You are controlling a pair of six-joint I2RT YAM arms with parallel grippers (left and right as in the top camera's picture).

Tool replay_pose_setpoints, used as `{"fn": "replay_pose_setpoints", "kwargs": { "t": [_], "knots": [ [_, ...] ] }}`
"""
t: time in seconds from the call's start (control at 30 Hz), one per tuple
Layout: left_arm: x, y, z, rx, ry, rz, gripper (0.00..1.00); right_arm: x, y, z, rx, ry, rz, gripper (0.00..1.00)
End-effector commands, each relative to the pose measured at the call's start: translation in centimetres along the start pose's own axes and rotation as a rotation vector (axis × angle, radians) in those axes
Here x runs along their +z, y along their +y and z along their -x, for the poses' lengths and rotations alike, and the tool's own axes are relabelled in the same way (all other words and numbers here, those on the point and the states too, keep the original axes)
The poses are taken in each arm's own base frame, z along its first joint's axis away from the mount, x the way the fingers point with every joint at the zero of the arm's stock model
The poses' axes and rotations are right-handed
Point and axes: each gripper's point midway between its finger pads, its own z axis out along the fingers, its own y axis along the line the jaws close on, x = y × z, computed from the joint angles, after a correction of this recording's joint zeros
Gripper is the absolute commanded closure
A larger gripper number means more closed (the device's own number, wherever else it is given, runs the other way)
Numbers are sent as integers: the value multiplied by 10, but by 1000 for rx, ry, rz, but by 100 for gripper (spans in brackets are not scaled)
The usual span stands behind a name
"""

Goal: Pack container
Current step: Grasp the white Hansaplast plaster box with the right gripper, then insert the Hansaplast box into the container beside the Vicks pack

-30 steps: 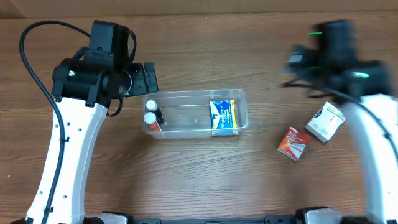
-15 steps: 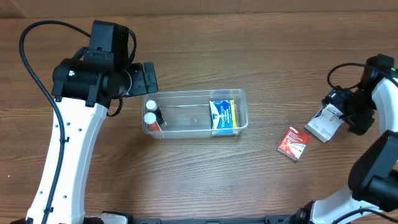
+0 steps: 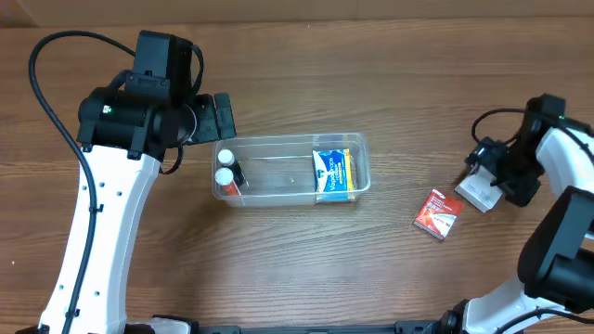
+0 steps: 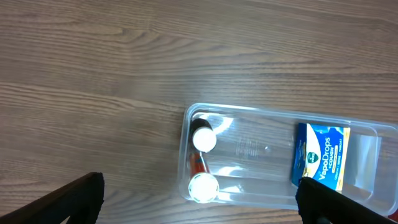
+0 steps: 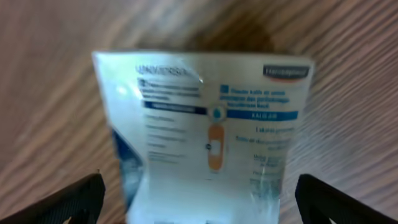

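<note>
Wooden tabletop point(image 3: 371, 269), right side: right gripper point(image 3: 490, 174), jaws apart, over the white box point(image 5: 211, 137); closing off-centre could skid it away.

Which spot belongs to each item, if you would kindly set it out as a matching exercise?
Things:
1. white-capped bottles
2. VapoDrops packet
3. red box
4. white plaster box

Places:
A. on the table, right of the container
B. container's left end
C. beneath the right gripper
D. container's right end

Pairs: 1-B, 2-D, 3-A, 4-C
</note>
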Motion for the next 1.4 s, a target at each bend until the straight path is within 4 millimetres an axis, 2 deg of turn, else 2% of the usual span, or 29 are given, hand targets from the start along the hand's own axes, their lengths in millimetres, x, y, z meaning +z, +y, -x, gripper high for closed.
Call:
{"fn": "replay_pose_setpoints", "kwargs": {
  "t": [0.0, 0.13, 0.33, 0.5, 0.57, 0.63, 0.73, 0.8, 0.87, 0.9, 1.0, 1.1, 1.2, 1.3, 1.37],
  "knots": [
    [-6, 3, 5, 14, -26, 9, 0, 10, -4, -7, -4, 1, -10, 0],
    [-6, 3, 5, 14, -26, 9, 0, 11, -4, -7, -4, 0, -9, 2],
    [-6, 3, 5, 15, -25, 9, 0, 11, -5, -9, -4, 6, -11, 30],
    [-6, 3, 4, 15, -22, 10, 0, 2, 6, -4, -5, 7, 38, 31],
    [-6, 3, 4, 15, -20, 12, 0, -13, 10, 4, -7, -4, 42, 31],
    [-6, 3, 4, 15, -20, 12, 0, -40, 18, 14, -20, -30, 52, 31],
    [-6, 3, 4, 15, -20, 11, 0, -98, 43, 26, -69, -111, 90, 31],
    [-6, 3, 4, 15, -20, 11, 0, -138, 65, 25, -127, -180, 128, 31],
    [-6, 3, 4, 15, -21, 12, 0, -182, 101, 9, -246, -269, 189, 31],
    [-6, 3, 4, 15, -21, 12, 0, -195, 118, -3, -300, -300, 219, 31],
    [-6, 3, 4, 15, -21, 12, 0, -210, 163, -49, -465, -315, 277, 31],
    [-6, 3, 4, 15, -21, 11, 0, -201, 199, -94, -594, -272, 298, 30],
    [-6, 3, 4, 15, -20, 11, 0, -180, 230, -139, -700, -220, 307, 30],
    [-6, 3, 4, 15, -21, 11, 0, -157, 251, -173, -750, -166, 299, 30],
    [-6, 3, 4, 15, -21, 11, 0, -143, 261, -189, -764, -136, 288, 30]
  ]
}}
